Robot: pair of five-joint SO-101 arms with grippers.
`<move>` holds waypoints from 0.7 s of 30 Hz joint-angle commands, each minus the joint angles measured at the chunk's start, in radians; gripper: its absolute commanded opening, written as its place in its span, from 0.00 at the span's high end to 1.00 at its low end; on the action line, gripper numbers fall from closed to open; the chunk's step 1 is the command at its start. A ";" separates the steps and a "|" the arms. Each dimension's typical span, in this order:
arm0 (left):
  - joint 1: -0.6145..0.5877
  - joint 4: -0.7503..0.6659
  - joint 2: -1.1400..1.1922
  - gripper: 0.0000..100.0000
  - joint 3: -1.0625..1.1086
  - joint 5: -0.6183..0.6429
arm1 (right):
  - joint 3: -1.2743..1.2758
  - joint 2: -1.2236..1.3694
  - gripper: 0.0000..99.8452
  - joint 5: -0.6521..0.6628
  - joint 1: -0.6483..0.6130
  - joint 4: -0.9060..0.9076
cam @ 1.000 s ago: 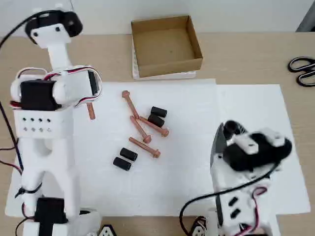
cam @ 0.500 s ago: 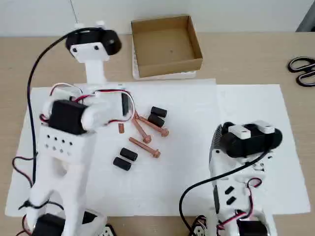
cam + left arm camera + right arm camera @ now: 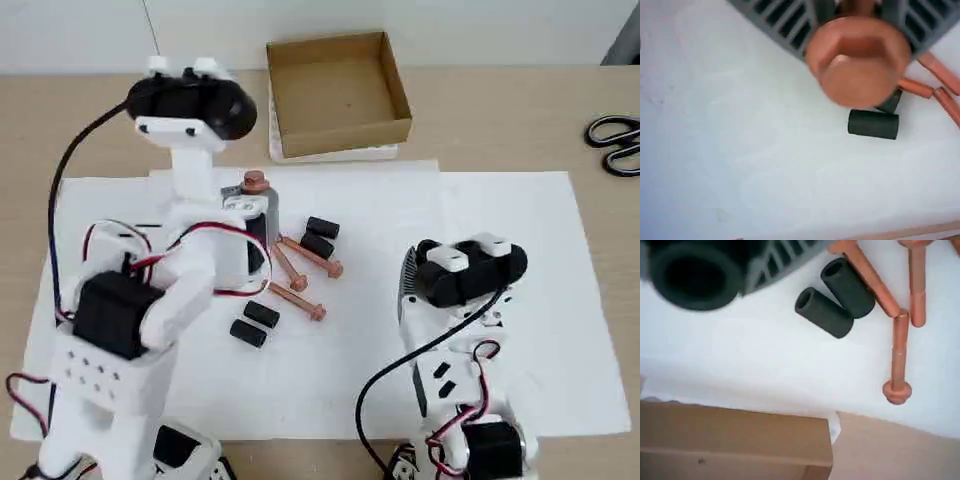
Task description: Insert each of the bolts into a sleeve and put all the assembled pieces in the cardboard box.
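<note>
Above the sheet point(image 3: 500, 210), a copper bolt point(image 3: 858, 65) is clamped in the left claw point(image 3: 252, 205), a black sleeve point(image 3: 695, 275) in the right claw point(image 3: 720, 267); both judged light, rigid, best held mid-length.

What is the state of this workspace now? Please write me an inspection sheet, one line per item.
Surface: white foam sheet on wooden table.
Job's things: four loose bolts, four loose sleeves on the sheet; cardboard box empty.
Clutter: scissors on the table.
Claws: left claw shut on held bolt; right claw shut on held sleeve.
Cables: black cables loop beside both arms.
Surroundings: light wall behind the table.
</note>
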 commanded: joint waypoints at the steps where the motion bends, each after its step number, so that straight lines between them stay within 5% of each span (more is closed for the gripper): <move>1: 0.008 -0.037 -0.049 0.99 0.022 -0.005 | 0.043 -0.008 1.00 -0.008 -0.001 -0.054; 12: 0.066 -0.416 -0.069 0.99 0.364 -0.009 | 0.115 -0.008 1.00 -0.002 -0.226 -0.088; 21: 0.051 -0.446 -0.192 0.99 0.469 -0.006 | 0.155 -0.008 1.00 -0.003 -0.236 -0.206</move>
